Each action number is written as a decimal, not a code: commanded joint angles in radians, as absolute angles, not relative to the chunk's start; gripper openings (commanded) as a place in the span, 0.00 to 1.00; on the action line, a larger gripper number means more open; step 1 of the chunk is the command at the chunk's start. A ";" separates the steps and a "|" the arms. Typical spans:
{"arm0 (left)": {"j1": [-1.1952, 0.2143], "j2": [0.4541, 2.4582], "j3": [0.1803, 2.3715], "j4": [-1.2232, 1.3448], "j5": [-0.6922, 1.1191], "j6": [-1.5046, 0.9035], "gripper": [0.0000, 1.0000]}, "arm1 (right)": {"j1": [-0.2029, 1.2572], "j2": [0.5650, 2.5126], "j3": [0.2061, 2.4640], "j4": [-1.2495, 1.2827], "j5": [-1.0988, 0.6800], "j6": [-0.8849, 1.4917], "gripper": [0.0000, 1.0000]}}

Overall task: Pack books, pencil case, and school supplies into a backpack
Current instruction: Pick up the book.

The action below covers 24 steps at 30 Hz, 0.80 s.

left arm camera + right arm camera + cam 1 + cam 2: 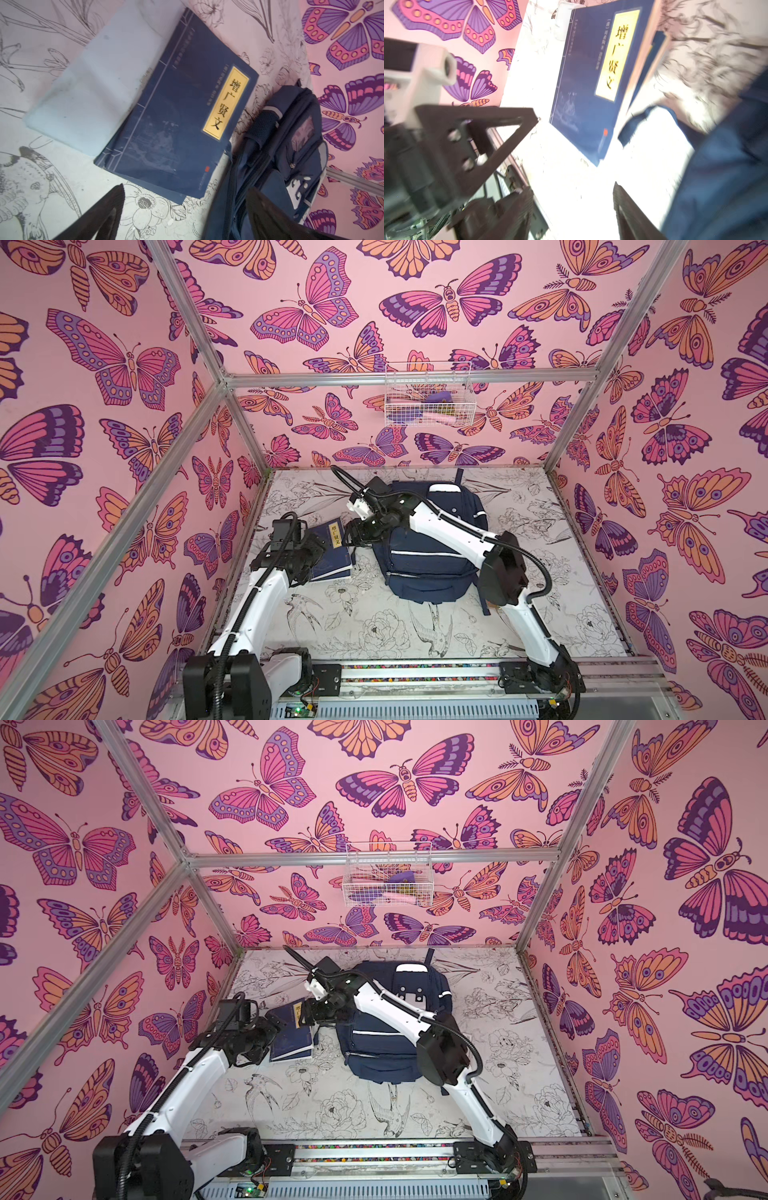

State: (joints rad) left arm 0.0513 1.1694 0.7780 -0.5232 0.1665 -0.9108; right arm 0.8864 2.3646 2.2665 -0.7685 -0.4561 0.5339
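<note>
A small stack of thin navy-blue books with a yellow label strip [332,553] lies flat on the flower-printed white tabletop [365,605]. It is left of centre in both top views, just left of the large navy fabric backpack [432,556]. The left gripper [187,216] hangs over the stack's lower-left edge, jaws wide and empty. The right gripper [569,214], by the stack's upper-right corner, is spread apart too, holding nothing.
</note>
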 commanded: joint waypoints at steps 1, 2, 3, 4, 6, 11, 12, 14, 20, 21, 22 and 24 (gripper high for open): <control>0.077 1.223 0.767 -0.519 0.211 -0.859 0.93 | 0.893 2.435 2.352 -0.803 -0.471 0.518 0.64; 0.080 1.243 0.773 -0.517 0.212 -0.855 0.94 | 0.892 2.452 2.364 -0.799 -0.465 0.518 0.65; 0.081 1.261 0.778 -0.515 0.217 -0.848 0.96 | 0.891 2.466 2.371 -0.792 -0.458 0.521 0.66; 0.084 1.292 0.781 -0.515 0.220 -0.844 1.00 | 0.890 2.477 2.376 -0.789 -0.453 0.524 0.66; 0.087 1.327 0.776 -0.511 0.213 -0.839 1.00 | 0.883 2.499 2.375 -0.776 -0.450 0.537 0.67; 0.099 1.338 0.753 -0.487 0.194 -0.835 0.99 | 0.874 2.547 2.374 -0.758 -0.463 0.550 0.68; 0.100 1.345 0.753 -0.481 0.201 -0.833 0.97 | 0.875 2.554 2.374 -0.757 -0.472 0.552 0.68; 0.099 1.357 0.760 -0.469 0.233 -0.825 0.94 | 0.875 2.567 2.370 -0.751 -0.479 0.552 0.68; 0.098 1.390 0.763 -0.446 0.283 -0.815 0.87 | 0.874 2.596 2.369 -0.725 -0.506 0.572 0.68; 0.098 1.397 0.763 -0.446 0.288 -0.811 0.86 | 0.874 2.598 2.368 -0.724 -0.510 0.576 0.68; 0.098 1.404 0.763 -0.442 0.297 -0.809 0.86 | 0.873 2.601 2.367 -0.719 -0.512 0.578 0.69; 0.097 1.416 0.759 -0.428 0.326 -0.811 0.85 | 0.870 2.608 2.369 -0.714 -0.521 0.584 0.69</control>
State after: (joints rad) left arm 0.0933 1.3979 0.7700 -0.4461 0.2710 -0.8265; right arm 0.8768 2.5862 2.3447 -0.7273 -0.4927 0.5724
